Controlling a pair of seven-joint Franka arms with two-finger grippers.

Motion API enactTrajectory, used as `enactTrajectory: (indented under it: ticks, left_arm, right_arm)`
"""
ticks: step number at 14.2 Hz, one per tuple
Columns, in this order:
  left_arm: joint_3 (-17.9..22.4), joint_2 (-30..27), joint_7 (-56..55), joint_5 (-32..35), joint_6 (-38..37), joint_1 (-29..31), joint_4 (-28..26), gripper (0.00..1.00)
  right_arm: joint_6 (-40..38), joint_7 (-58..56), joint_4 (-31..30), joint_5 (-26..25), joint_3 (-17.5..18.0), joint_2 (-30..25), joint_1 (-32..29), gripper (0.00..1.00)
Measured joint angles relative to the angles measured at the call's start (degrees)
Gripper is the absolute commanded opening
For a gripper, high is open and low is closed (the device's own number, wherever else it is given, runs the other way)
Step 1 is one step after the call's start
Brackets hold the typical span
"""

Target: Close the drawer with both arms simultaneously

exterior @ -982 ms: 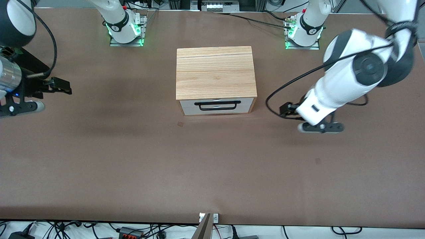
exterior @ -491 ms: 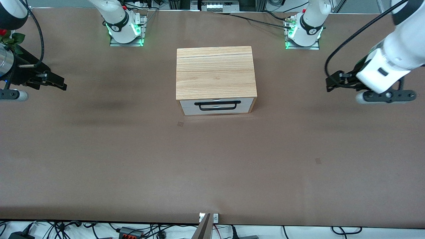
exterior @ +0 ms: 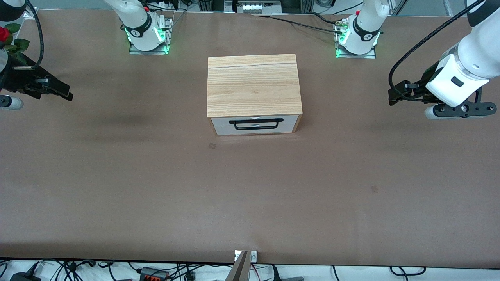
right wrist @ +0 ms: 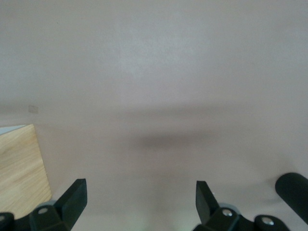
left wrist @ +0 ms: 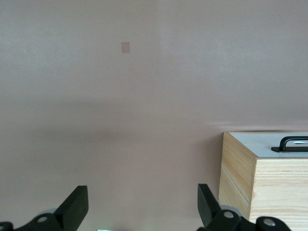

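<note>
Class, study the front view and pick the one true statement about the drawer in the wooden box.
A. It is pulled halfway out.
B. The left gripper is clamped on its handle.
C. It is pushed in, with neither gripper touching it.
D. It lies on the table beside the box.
C: the drawer sits with its white front level with the box's frame, while the left gripper and right gripper hang open over the table's two ends.

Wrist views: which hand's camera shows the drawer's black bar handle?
The black two-finger left hand's: white drawer front and black bar handle show; the right hand's view shows only light-wood box.
</note>
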Motion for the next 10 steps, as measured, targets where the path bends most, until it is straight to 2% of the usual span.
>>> enactTrajectory:
  ticks: [10]
  left_arm:
    - [0.12,-0.01,0.03,-0.68,0.00,0.00,0.00,1.00]
  right_arm:
    - [-0.74,0.09,0.31,0.00,-0.12,0.00,0.25,1.00]
